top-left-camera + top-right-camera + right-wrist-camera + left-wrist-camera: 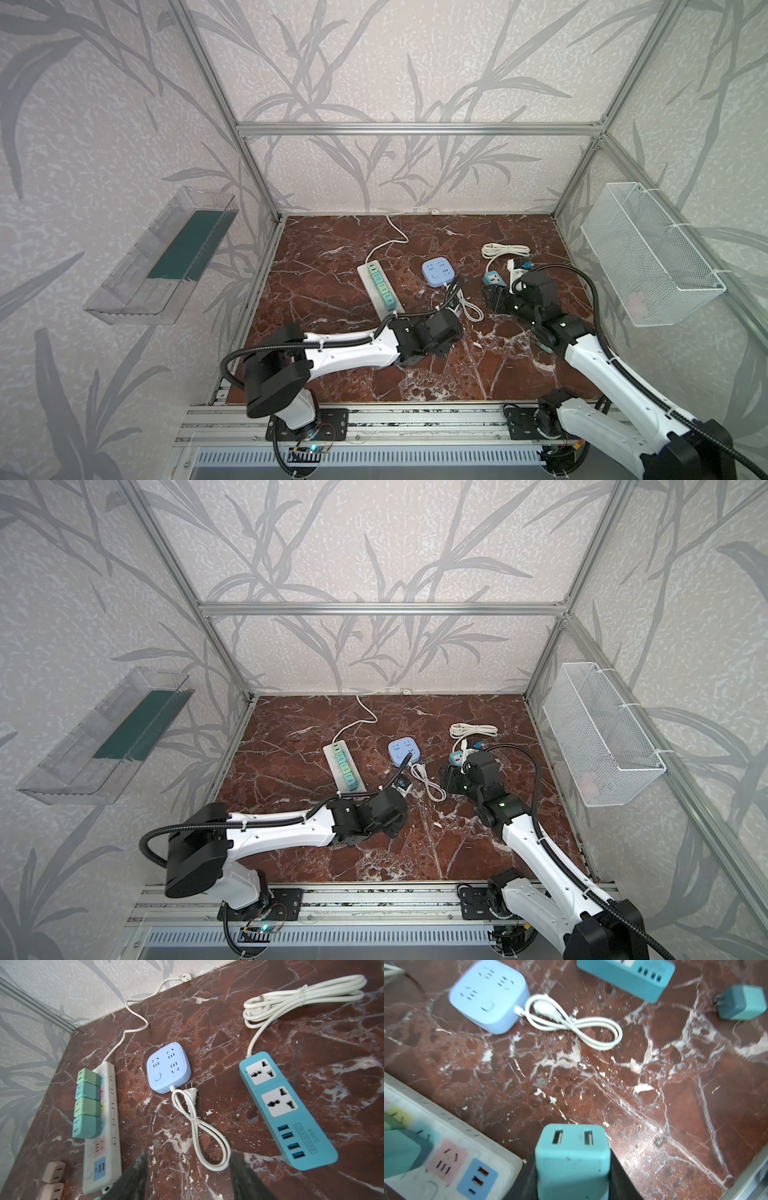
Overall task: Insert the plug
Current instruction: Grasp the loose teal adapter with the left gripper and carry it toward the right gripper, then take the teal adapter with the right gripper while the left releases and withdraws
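Beside the USB end of the long white power strip [452, 1147], left claw [572, 1180] is clamped on the teal cube plug [571, 1153]. Port face points away from the wrist, long axis in line with the claw, prongs hidden. Right claw [188, 1178] stands apart, nothing between, above the red marble worktop [270, 1022].

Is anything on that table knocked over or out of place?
A teal charger lies tipped on its side on the table, prongs sideways, apart from the white power strip where four chargers sit plugged in.
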Motion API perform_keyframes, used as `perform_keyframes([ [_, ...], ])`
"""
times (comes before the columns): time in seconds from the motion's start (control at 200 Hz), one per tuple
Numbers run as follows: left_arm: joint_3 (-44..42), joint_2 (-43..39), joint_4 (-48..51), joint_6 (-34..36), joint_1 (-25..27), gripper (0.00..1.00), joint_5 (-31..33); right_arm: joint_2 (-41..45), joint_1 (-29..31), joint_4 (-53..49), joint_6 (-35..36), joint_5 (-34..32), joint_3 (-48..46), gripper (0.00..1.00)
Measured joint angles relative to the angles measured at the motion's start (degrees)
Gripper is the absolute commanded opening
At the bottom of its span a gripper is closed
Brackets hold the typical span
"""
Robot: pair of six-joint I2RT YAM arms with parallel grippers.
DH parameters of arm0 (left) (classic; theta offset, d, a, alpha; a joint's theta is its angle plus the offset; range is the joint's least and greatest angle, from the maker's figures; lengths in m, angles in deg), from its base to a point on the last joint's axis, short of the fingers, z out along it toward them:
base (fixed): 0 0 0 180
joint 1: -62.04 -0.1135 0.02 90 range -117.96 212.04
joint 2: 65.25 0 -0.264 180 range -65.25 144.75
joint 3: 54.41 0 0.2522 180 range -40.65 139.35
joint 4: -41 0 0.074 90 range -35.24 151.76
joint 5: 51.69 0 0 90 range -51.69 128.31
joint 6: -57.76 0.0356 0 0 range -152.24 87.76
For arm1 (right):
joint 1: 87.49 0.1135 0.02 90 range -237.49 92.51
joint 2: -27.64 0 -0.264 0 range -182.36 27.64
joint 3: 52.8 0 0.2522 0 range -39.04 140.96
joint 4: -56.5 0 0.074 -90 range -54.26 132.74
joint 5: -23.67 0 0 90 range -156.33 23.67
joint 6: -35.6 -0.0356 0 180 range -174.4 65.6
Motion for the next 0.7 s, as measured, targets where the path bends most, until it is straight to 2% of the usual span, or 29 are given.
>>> perform_keyframes([
  [0.03,-3.32,-1.6,-5.33,2.23,0.0,0.0,1.18,-0.55,0.07,-0.79,0.44,0.94,1.09,0.44],
  [0.15,-16.57,-5.64,-26.16,11.43,-0.09,0.0,3.63,-4.52,2.34,-5.57,3.08,4.17,7.08,0.37],
  [0.245,-24.48,-5.46,-40.61,19.85,-0.11,0.0,4.7,-8.33,7.28,-8.72,5.57,5.53,11.89,0.37],
  [0.315,-27.52,-4.63,-48.3,25.14,-0.11,0.0,4.85,-9.68,11.02,-10.25,6.91,6.29,13.94,0.43],
  [0.46,-30.12,-3.69,-60.35,31.39,-0.11,0.0,4.7,-12.13,16.76,-13.75,8.63,8.37,17.49,0.56],
  [0.54,-31.45,-3.67,-65.22,33.24,-0.11,0.0,4.2,-13.75,18.8,-14.56,8.96,9.09,18.82,0.58],
  [0.7,-32.13,-3.54,-68.41,34.42,-0.11,0.0,3.45,-16.46,21.68,-15.72,9.16,10.91,19.15,0.59],
])
